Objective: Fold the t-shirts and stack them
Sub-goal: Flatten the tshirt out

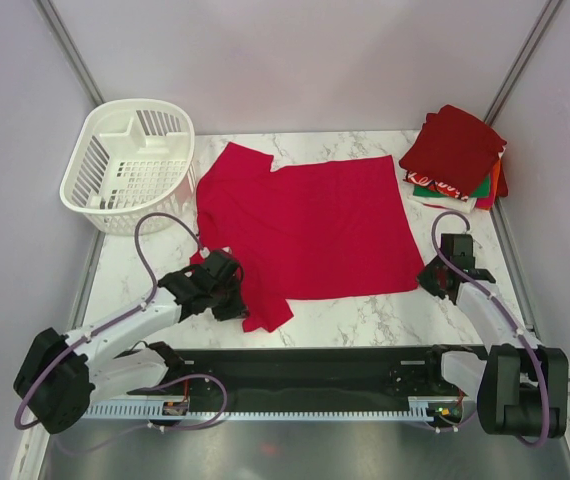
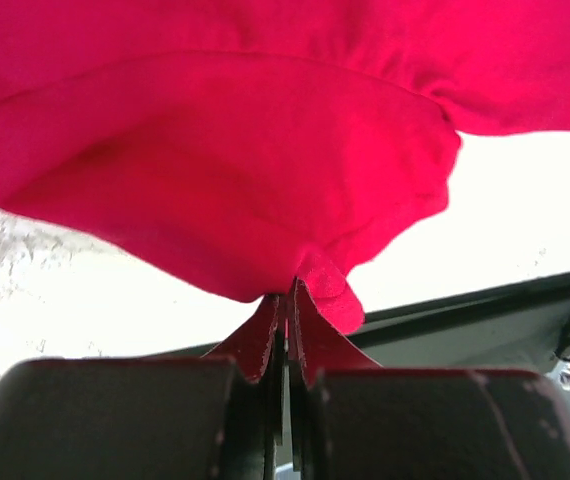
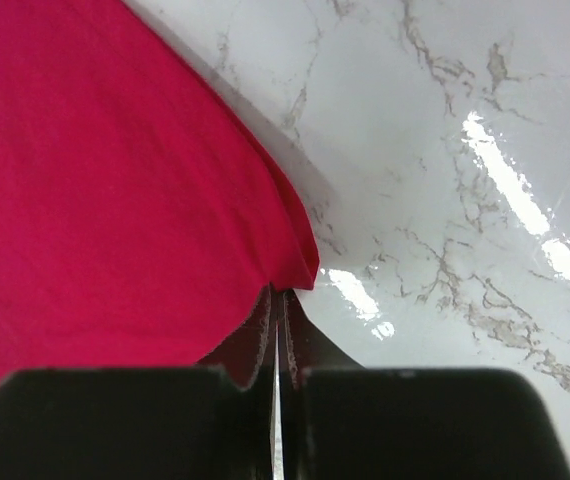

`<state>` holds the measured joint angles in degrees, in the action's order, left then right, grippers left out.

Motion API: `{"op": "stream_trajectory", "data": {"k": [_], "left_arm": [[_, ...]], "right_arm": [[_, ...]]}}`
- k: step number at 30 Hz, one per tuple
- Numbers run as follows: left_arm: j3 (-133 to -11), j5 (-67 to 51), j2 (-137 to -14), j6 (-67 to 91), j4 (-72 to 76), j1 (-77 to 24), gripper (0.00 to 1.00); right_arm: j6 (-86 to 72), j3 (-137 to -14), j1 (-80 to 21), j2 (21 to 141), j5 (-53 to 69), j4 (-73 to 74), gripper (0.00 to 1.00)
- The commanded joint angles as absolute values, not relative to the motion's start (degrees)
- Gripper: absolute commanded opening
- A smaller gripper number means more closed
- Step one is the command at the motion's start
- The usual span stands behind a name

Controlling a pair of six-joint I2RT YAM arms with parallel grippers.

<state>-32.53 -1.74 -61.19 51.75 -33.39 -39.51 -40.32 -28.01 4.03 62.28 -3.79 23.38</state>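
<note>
The bright red t-shirt (image 1: pixel 310 225) lies spread across the middle of the marble table (image 1: pixel 365 320) in the top view. Its body is flat and roughly square. One sleeve points to the upper left, and the other sleeve is drawn down toward the lower left of the frame. There the left gripper (image 2: pixel 286 305) has its jaws pressed together on a small fold of the cloth. In its wrist view the fabric rises from the pinch, billows over most of the frame and hides part of the table behind it; what shows of the surface is washed out to white. From above, that claw's tips are lost under its own dark body and the draped cloth. The right gripper (image 3: pixel 277 300) sits at the shirt's lower right corner with its jaws closed tight. In its wrist view the very tip of the hem corner meets the fingertips, and only a sliver of cloth seems to be caught between them. From above, the corner itself is hard to make out beside the black housing. In the upper right a stack of folded t-shirts (image 1: pixel 453 148) is topped by a dark red one that covers most of the pile. Only thin edges of green, white and orange show beneath it. A white slatted basket (image 1: pixel 130 165) stands in the upper left.
</note>
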Motion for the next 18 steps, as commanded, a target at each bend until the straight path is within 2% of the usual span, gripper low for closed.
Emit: {"op": "stream_trajectory", "data": {"k": [1, 7, 18], "left_arm": [[-35.94, -0.18, -56.09, 51.15, -39.01, -39.64, 0.02], [-38.49, -0.17, -45.81, 53.52, -49.29, -39.64, 0.02], [-44.29, 0.79, -38.06, 56.07, -62.83, -39.64, 0.02]], "right_arm": [[-40.25, -29.88, 4.31, 57.85, -0.89, 25.57, 0.0], [-40.25, -33.22, 4.31, 51.7, 1.3, 30.49, 0.0], [-39.9, -35.42, 4.31, 40.44, 5.0, 40.5, 0.0]]}}
